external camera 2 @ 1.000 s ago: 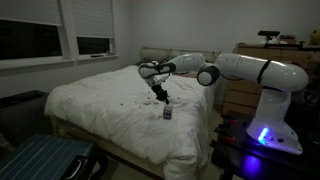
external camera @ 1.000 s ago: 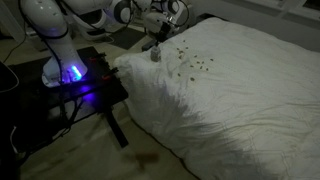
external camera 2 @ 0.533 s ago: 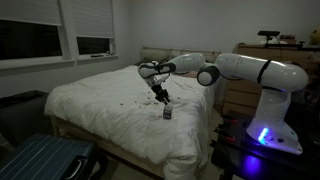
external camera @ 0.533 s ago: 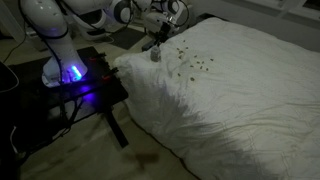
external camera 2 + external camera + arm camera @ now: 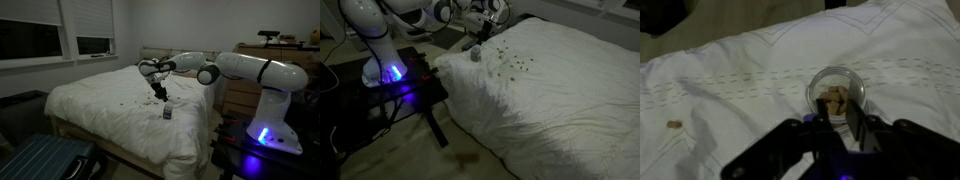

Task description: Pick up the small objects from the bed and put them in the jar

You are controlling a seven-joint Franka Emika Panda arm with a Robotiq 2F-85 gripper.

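While your gripper [image 5: 839, 126] hangs just above it, the jar [image 5: 813, 88] stands upright near the bed [image 5: 570, 90] edge beside the robot base [image 5: 375, 45], several small objects [image 5: 835, 98] inside. More lie scattered mid-cover, with wide bare cover beyond. The fingers [image 5: 853, 122] stand slightly apart. Gripper sits slightly higher than a second ago; jar unmoved.

One bed [image 5: 560, 100], one jar [image 5: 813, 84], and perhaps a dozen scattered small objects [image 5: 674, 124].

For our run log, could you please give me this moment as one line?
tool: over jar, jaws slightly apart | jar: upright on bed, bits inside | bed: loose bits scattered
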